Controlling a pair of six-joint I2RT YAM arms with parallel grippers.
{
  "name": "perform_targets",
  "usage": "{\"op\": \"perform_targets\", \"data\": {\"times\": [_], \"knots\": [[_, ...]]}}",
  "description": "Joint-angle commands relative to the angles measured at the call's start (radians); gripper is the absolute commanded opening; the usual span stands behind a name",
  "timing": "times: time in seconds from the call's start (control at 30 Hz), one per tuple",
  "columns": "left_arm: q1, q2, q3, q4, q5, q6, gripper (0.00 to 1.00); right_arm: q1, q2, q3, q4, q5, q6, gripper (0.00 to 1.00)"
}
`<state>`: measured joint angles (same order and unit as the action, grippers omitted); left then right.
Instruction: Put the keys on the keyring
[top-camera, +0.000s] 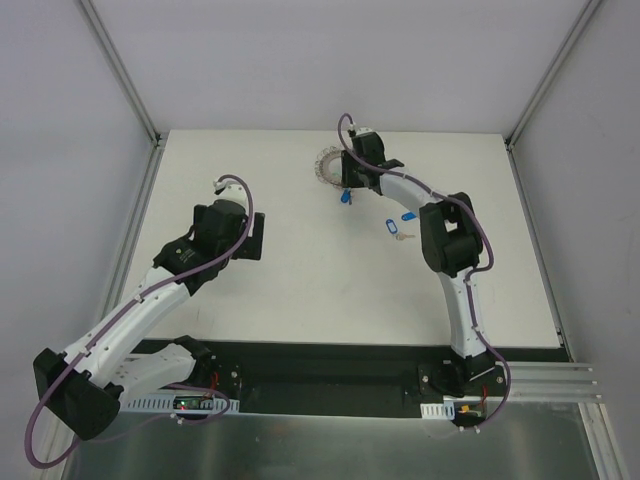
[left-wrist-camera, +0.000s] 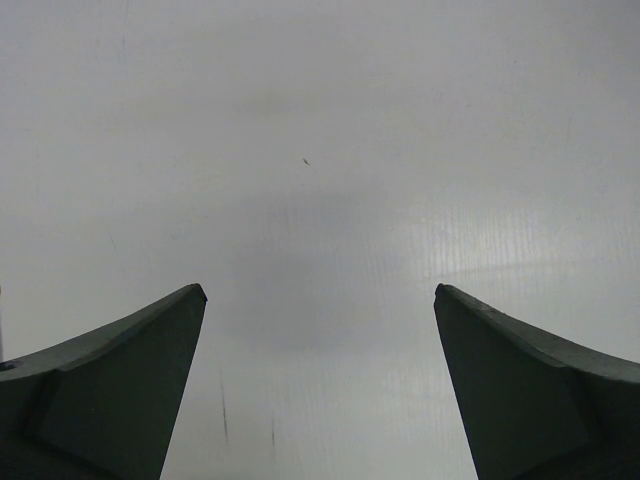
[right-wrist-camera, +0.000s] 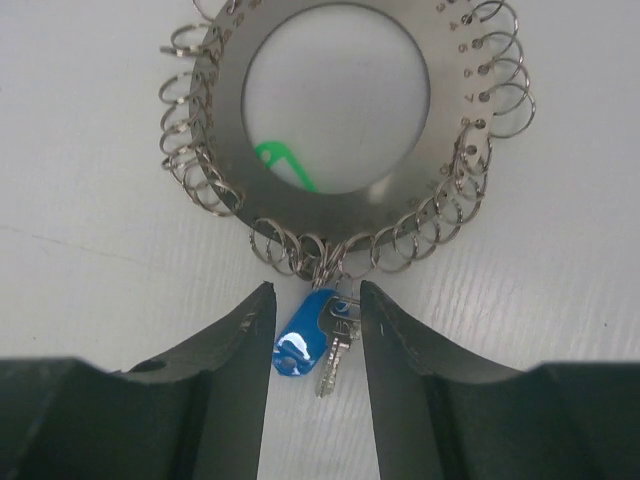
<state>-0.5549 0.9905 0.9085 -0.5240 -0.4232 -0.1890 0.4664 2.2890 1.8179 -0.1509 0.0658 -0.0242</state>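
"Keyring, the large grey metal loop (right-wrist-camera: 340, 210) edged with small wire rings (right-wrist-camera: 190, 130): where did it lie?"

"Flat on the white table (top-camera: 250, 160), toward the far side, with the right arm reaching out to it."

"And the right gripper (right-wrist-camera: 315, 292)?"

"Just on the near side of the keyring, its fingers parted. Between them lay a blue oval plastic tag (right-wrist-camera: 300, 338) and a small silver key (right-wrist-camera: 332, 362), side by side. The tag sat close against one finger. A sliver of table showed between the key and the other finger, so the claw was still closing, not yet pinching."

"Were the tag and key on the keyring?"

"They seemed to hang from one wire ring at the keyring's near edge. The rings crowded together there and I could not tell which one."

"Other keys?"

"Two more blue tags (top-camera: 392, 226) lay loose on the table, nearer the arm bases than the keyring and to its right, well apart from it. A small key showed beside one of them."

"Anything inside the keyring?"

"A green mark (right-wrist-camera: 285, 165) showed in its round opening. I could not tell what it was."

"The left gripper (left-wrist-camera: 320, 300)?"

"Well to the left of the keyring, over bare table, fingers spread wide with nothing between them."
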Motion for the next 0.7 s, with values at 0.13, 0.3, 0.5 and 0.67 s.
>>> {"op": "perform_targets", "data": {"times": [0.13,0.3,0.5,0.67], "knots": [[0.006,-0.035,-0.008,0.019,0.012,0.026,0.99,-0.057,0.082,0.171,-0.055,-0.132,0.099,0.41],[0.006,-0.036,-0.014,0.025,0.015,0.031,0.99,-0.080,0.118,0.195,-0.078,-0.221,0.164,0.40],[0.007,-0.036,-0.017,0.027,0.017,0.033,0.99,-0.097,0.156,0.225,-0.113,-0.288,0.222,0.38],[0.010,-0.039,-0.020,0.028,0.024,0.034,0.99,-0.101,0.159,0.177,-0.101,-0.334,0.250,0.18]]}}
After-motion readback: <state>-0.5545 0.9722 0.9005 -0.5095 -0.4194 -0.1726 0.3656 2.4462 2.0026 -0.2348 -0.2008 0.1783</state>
